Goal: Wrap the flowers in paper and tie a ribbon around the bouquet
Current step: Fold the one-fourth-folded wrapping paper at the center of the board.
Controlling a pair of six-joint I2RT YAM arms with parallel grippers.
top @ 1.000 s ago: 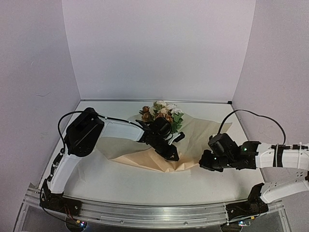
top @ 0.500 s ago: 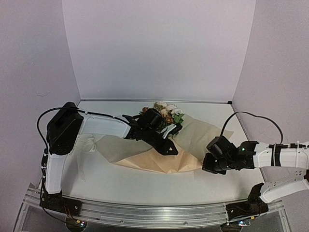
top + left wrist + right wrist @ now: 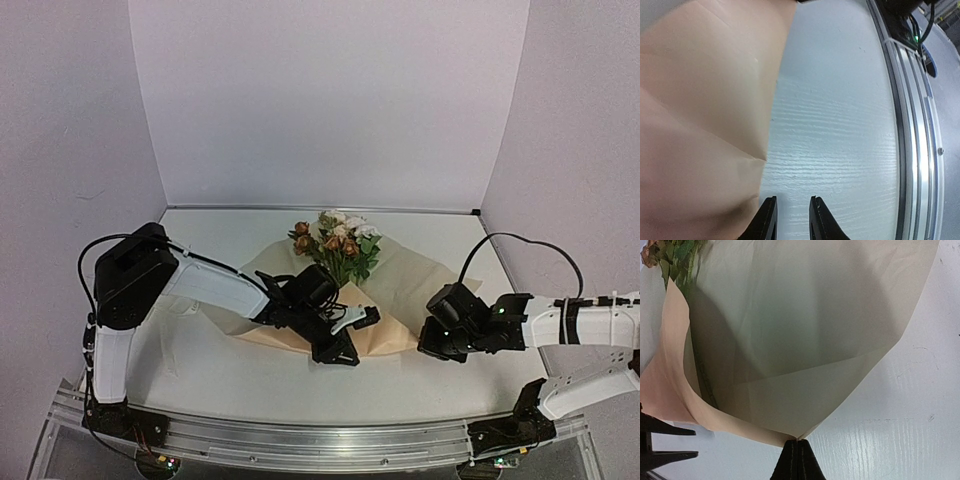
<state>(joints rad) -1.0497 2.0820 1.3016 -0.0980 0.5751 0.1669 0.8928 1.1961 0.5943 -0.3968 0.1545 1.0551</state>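
The flowers (image 3: 335, 240), rust, pink and cream roses with green leaves, lie at the far middle of the table. Their stems (image 3: 702, 375) run under the folded tan paper (image 3: 400, 285). My right gripper (image 3: 428, 340) is shut on a near corner of the paper (image 3: 805, 340) and holds that flap lifted, showing its pale reverse. My left gripper (image 3: 343, 345) hovers low at the paper's near edge. In the left wrist view its fingers (image 3: 767, 217) stand slightly apart over bare table, with the paper (image 3: 700, 110) just to their left. The whitish, sheer ribbon is on the left of the table, partly behind my left arm.
White walls close the table (image 3: 250, 390) on three sides. An aluminium rail (image 3: 320, 440) runs along the near edge and shows in the left wrist view as the rail (image 3: 912, 125). The left arm's black fingers (image 3: 665, 445) poke into the right wrist view.
My left gripper has come off the paper beside the stems, swung toward the near edge and opened a little. The right gripper kept its hold on the corner, barely shifting.
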